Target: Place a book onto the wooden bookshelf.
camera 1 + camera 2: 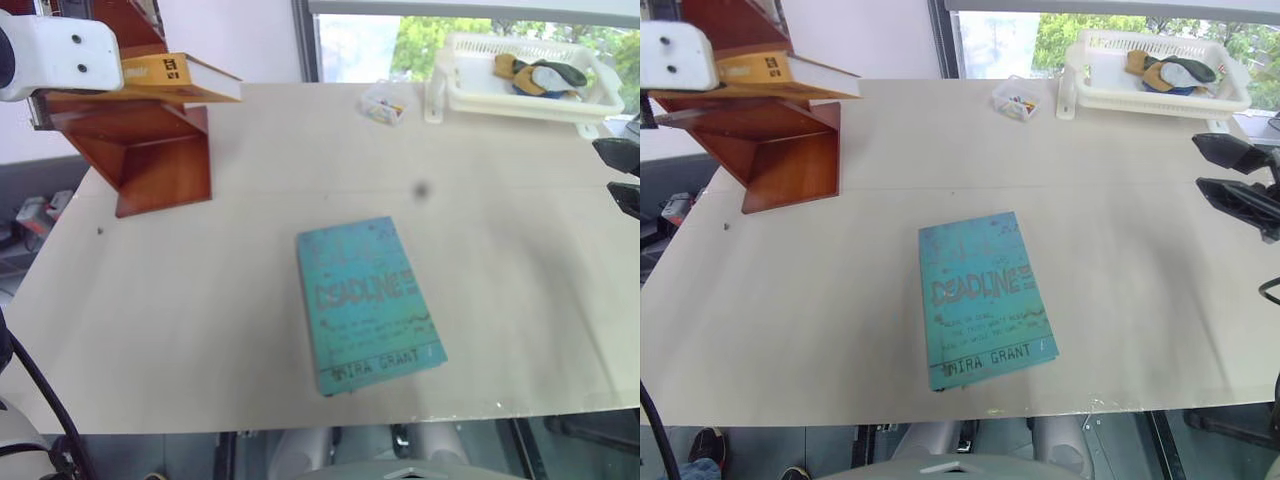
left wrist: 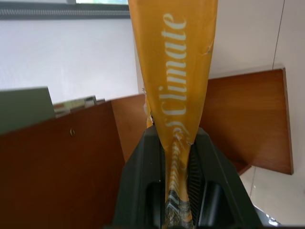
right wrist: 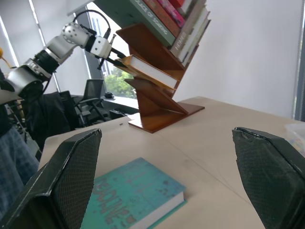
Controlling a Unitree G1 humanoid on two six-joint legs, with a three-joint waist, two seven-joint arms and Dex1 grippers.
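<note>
My left gripper (image 2: 177, 191) is shut on the book (image 1: 185, 78), a yellow-orange paperback with white page edges, clamped at one end. The book lies nearly flat among the slanted panels of the wooden bookshelf (image 1: 160, 160) at the table's far left corner, and its free end sticks out toward the table's middle. I cannot tell whether it rests on a panel. The right wrist view shows the left gripper (image 3: 107, 53), the book (image 3: 150, 71) and the bookshelf (image 3: 159, 112) from the side. My right gripper (image 1: 1202, 163) hovers open at the right edge of the table with nothing between its fingers (image 3: 71, 176).
A teal "Deadline" book (image 1: 368, 305) lies flat at the table's middle front. At the far right stands a white plastic basket (image 1: 470, 95) holding yellow and dark items. A small clear packet (image 1: 383, 103) lies beside it. Several books (image 3: 178, 19) fill the shelf's upper slots.
</note>
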